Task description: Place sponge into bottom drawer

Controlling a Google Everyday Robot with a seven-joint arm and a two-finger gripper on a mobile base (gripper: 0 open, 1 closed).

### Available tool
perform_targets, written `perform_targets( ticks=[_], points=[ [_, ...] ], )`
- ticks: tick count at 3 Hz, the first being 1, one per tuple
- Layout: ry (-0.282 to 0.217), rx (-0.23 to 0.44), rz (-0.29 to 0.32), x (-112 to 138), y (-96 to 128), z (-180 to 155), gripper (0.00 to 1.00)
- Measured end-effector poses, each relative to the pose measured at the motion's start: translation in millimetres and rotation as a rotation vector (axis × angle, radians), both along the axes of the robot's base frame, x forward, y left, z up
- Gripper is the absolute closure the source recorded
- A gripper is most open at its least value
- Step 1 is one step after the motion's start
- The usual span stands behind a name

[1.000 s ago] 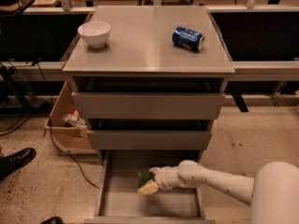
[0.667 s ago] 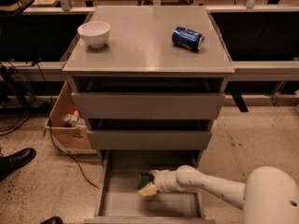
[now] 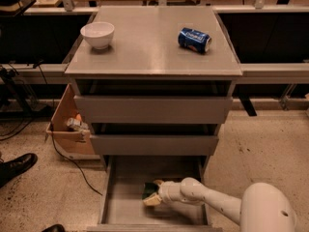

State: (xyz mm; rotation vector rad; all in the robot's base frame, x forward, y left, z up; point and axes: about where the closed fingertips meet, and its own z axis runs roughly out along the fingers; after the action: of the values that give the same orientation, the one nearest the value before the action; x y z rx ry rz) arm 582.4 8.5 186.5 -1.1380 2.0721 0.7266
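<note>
The bottom drawer is pulled open below two upper grey drawers. The sponge, dark green, lies low inside the drawer near its middle. My gripper reaches in from the right on a white arm and is at the sponge, its pale fingers around it. The sponge looks down at the drawer floor; whether it rests there I cannot tell.
A white bowl and a blue soda can lying on its side sit on the cabinet top. A cardboard box stands at the cabinet's left. A black shoe and a cable are on the floor at left.
The gripper with the sponge has moved lower into the drawer. The arm's white base has shifted left.
</note>
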Motion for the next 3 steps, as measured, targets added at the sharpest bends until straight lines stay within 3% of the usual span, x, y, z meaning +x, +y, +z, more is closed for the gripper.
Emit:
perform_targets(
  ticks=[2, 3],
  points=[
    [-0.001, 0.01, 0.013, 7.5, 3.8, -42.1, 1.0],
    [-0.003, 0.015, 0.018, 7.9, 4.3, -56.2, 0.85]
  ],
)
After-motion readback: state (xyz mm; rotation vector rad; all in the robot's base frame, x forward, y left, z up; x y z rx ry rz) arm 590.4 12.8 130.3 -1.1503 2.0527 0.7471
